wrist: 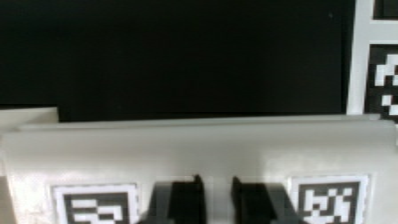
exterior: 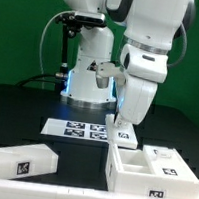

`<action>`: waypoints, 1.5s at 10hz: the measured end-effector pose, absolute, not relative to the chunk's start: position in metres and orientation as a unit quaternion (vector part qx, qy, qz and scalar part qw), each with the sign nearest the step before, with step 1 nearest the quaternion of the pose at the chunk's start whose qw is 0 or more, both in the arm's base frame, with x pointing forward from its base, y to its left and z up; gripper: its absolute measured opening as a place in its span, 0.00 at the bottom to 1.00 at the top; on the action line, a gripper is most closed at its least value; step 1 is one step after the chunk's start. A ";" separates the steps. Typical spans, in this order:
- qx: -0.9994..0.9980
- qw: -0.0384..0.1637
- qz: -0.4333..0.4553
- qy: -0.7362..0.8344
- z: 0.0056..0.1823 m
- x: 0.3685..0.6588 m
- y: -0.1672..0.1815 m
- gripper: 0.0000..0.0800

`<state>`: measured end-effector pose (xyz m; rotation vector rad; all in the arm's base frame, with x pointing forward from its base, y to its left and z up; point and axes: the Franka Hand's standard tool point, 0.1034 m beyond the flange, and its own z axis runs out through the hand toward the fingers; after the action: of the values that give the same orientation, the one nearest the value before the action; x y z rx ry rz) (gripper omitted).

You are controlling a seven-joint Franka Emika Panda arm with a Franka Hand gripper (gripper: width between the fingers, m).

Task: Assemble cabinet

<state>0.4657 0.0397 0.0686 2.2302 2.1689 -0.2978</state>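
My gripper hangs over the table, just at the exterior view's right of the marker board. It is shut on a white cabinet piece that bears a tag and is held just above the table. In the wrist view this piece fills the near half, with a tag on each side of my gripper. The two dark fingers clamp a thin white wall between them. A white tray-like cabinet piece with compartments lies at the front right. A long white cabinet block lies at the front left.
The marker board lies flat on the black table in front of the robot base; its edge shows in the wrist view. A white corner shows at the wrist view's edge.
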 end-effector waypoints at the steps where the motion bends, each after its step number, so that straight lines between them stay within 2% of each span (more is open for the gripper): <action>1: 0.715 0.007 -0.091 0.693 0.066 0.463 0.041 0.08; 4: 0.710 -0.002 -0.087 0.699 0.065 0.464 0.033 0.08; 8: 0.719 -0.052 -0.037 0.692 0.064 0.468 -0.002 0.08; 11: 0.724 -0.054 -0.038 0.687 0.064 0.467 -0.005 0.08; 13: 0.716 -0.055 -0.035 0.695 0.077 0.470 0.012 0.08; 15: 0.711 -0.058 -0.033 0.700 0.080 0.471 0.028 0.08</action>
<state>0.4708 0.0280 0.0797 2.3188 2.2853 -0.1093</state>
